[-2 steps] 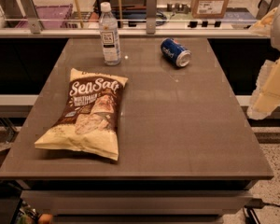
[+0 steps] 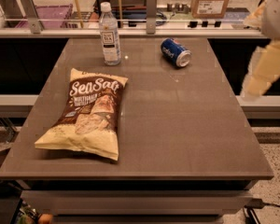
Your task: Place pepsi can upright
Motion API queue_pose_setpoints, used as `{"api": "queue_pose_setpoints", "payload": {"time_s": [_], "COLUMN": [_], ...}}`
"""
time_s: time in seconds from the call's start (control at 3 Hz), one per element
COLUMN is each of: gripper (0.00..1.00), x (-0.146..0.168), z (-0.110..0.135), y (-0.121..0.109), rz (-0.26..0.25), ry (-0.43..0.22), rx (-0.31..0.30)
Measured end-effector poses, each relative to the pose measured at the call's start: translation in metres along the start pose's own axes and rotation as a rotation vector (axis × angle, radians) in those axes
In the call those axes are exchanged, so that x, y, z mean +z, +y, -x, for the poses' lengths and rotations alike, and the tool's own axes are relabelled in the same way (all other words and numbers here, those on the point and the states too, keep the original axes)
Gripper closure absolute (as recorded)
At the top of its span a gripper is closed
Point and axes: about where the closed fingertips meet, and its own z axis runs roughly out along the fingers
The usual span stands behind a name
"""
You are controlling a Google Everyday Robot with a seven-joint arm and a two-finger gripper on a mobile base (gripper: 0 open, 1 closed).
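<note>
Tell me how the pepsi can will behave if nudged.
The pepsi can lies on its side on the table, so it will probably roll if pushed sideways. Its smooth metal wall may slip or dent under a hard squeeze. The hand hangs beyond the table's right edge, apart from it.

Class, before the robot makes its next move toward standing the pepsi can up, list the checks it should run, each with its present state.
1. Pepsi can in view, at the far side of the table: ok.
2. Can already upright: not ok; it lies on its side.
3. Can apart from its neighbours: ok; neither the water bottle nor the chip bag touches it.
4. Gripper at the can: not ok; it hangs beyond the table's right edge.
5. Bare tabletop beside the can to stand it on: ok.
</note>
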Motion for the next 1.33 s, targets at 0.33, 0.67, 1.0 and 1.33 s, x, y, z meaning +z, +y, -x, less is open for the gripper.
{"api": "queue_pose_setpoints", "payload": {"time_s": [0.33,0.67,1.0,1.33], "gripper": [0.00,0.00,0.00,0.00], "x": [0.027,0.050,0.043,-0.009], "z": [0.005,0.010,0.005,0.028], "y": [-0.062,-0.114,-0.149,-0.124], "rz": [-0.001,-0.003,-0.097,-0.174], "ry": [0.000,-0.001,-0.003,-0.022], "rx": [0.003,0.006,0.080,0.101]}}
